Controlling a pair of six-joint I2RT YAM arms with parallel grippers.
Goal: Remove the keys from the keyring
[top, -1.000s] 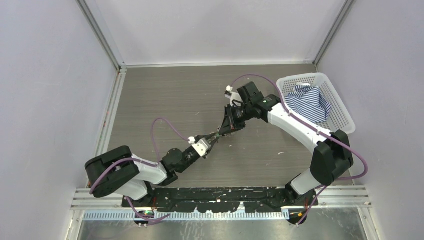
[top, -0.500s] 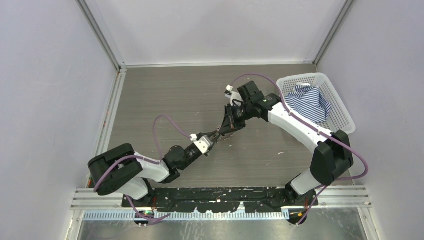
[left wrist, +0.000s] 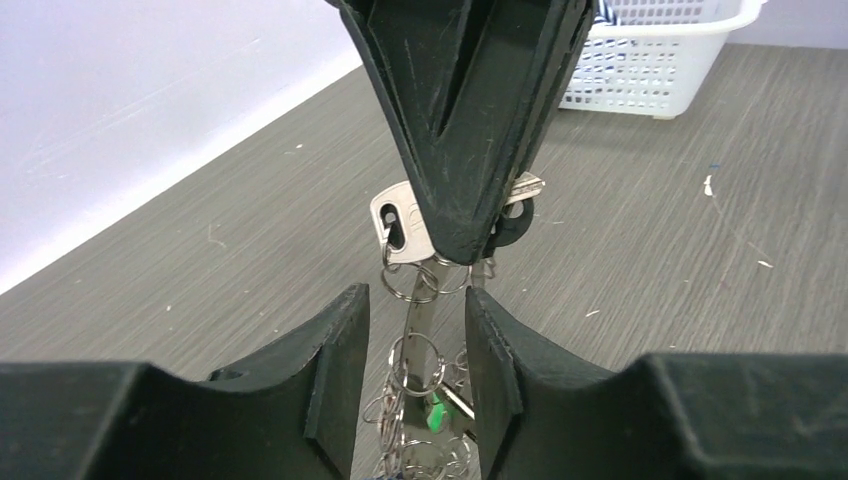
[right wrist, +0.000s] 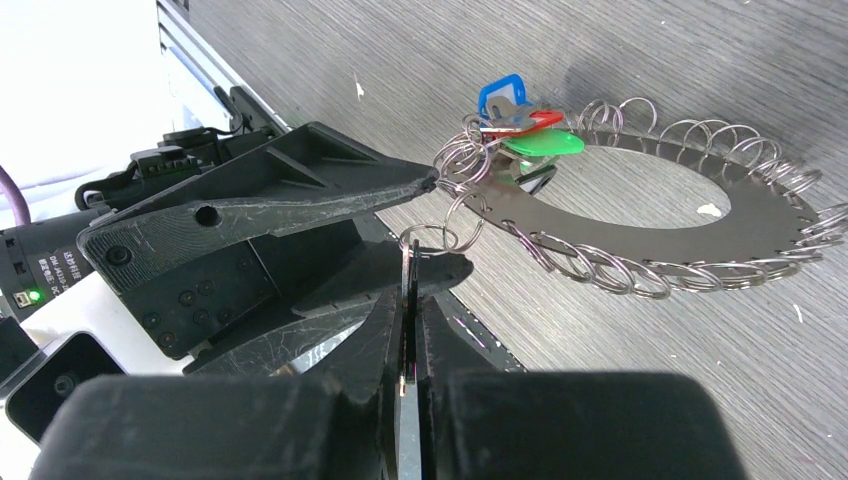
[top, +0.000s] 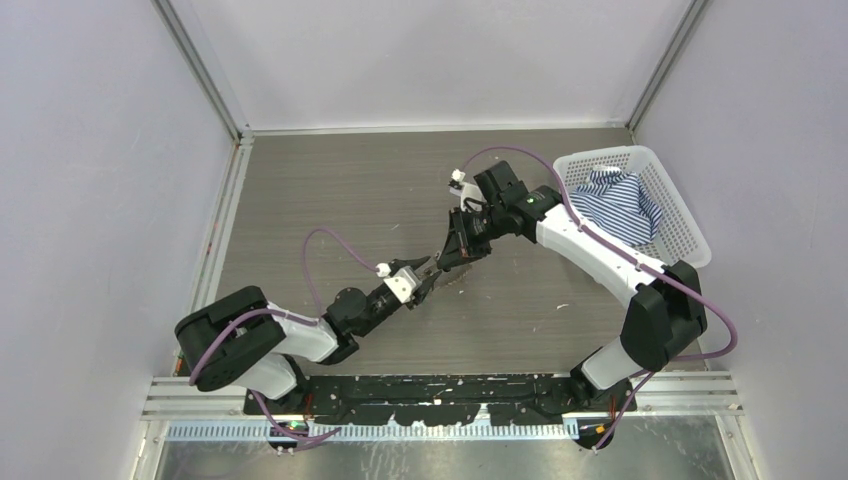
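**Key removal: one key pinched, left jaws parted at the rings**

Found right gripper [right wrist: 410,312] clenched edge-on upon a silver key [left wrist: 405,222], near table centre, a shade toward 6 o'clock in the overhead view. Found left gripper [left wrist: 415,340] released, jaws parted, reaching in from 8 o'clock, with small split rings [left wrist: 412,352] lying in the gap. Located keyring [right wrist: 640,246] linked to that key by one small ring and spreading toward 3 o'clock in the right wrist view. Cannot tell whether its far edge rests on the table. Counted blue, red and green keys [right wrist: 545,145] bunched at its 10 o'clock rim.

Risks, as judged:
- Closing the left jaws on several rings at once, owing to crowding.
- Twisting the thin key out of the pinch under a sideways pull.
- Knocking the two grippers together, given how near they stand.
- Dropping the whole bunch if the pinch slips.

Noted grey wood-grain table [top: 330,200], flecked with white specks. Noted pale walls [top: 430,60] on three sides. Noted white basket [top: 605,152] at 2 o'clock, holding a striped cloth [top: 615,200], well apart from the work.
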